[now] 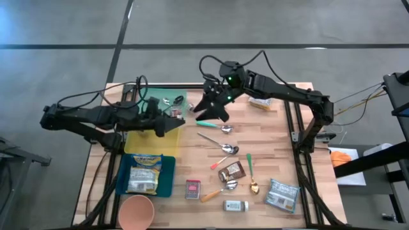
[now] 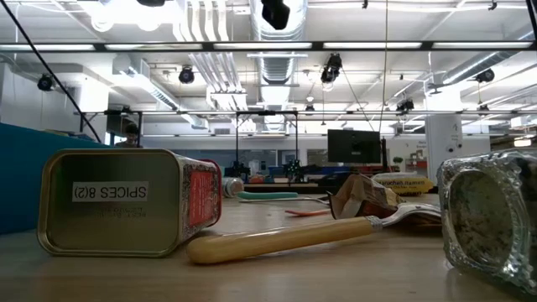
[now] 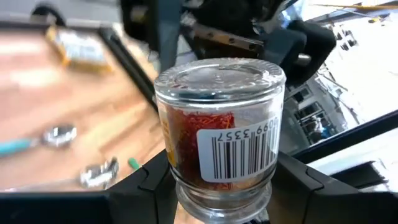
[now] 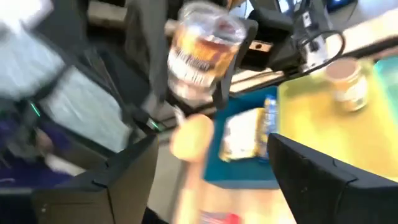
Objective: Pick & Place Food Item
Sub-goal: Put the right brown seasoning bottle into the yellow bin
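Spoons: five on the bare wood, teal handle [image 1: 208,123], plain metal [image 1: 209,138], red handle [image 1: 220,160], green handle [image 1: 249,166], orange handle [image 1: 214,195].

Glass jars: four [image 3: 217,130] [image 1: 236,206] [image 4: 345,81].

Packets: four spots, blue tray [image 1: 143,174], brown [image 1: 231,171], grey [image 1: 282,193], far corner [image 1: 262,103]; the blue-tray one may be two stacked, cannot tell.

Trays: three, yellow [image 1: 137,144], blue [image 1: 169,176], green [image 1: 167,97].

Spice tin [image 1: 193,189]: one.

Pink bowl [image 1: 135,212]: one.
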Tool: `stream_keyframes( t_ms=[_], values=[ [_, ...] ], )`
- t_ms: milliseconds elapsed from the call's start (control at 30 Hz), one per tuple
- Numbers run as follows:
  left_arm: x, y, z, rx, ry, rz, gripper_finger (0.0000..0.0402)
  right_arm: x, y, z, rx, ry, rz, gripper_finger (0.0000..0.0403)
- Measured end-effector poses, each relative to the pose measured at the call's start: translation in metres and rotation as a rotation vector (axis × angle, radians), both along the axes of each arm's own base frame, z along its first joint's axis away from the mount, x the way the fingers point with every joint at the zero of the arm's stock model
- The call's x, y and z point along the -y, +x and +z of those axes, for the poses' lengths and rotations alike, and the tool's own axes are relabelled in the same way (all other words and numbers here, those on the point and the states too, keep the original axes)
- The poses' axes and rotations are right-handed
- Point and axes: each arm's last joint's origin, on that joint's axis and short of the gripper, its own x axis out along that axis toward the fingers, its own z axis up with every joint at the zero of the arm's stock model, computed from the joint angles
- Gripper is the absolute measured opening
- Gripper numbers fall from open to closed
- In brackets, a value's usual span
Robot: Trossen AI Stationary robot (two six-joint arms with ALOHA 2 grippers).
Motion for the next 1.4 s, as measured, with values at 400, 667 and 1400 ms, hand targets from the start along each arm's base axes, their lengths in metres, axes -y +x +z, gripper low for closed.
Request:
stream_keyframes(
  t_ms=[400,667,1400],
  values=[
    [-0.007,-0.006,-0.003,-0.041,-0.318,-0.091,0.018,-0.034,-0.012,0.016,0.075,-0.767,0.012,0.02],
    [-0.018,-0.006,0.0,-0.053,-0.474,-0.267,0.018,-0.064,-0.009,0.024,0.193,-1.082,0.091,0.0187],
    [-0.032,0.001,-0.001,-0.071,-0.586,-0.44,0.018,-0.088,0.004,0.032,0.477,-1.43,0.149,0.0354]
  ],
)
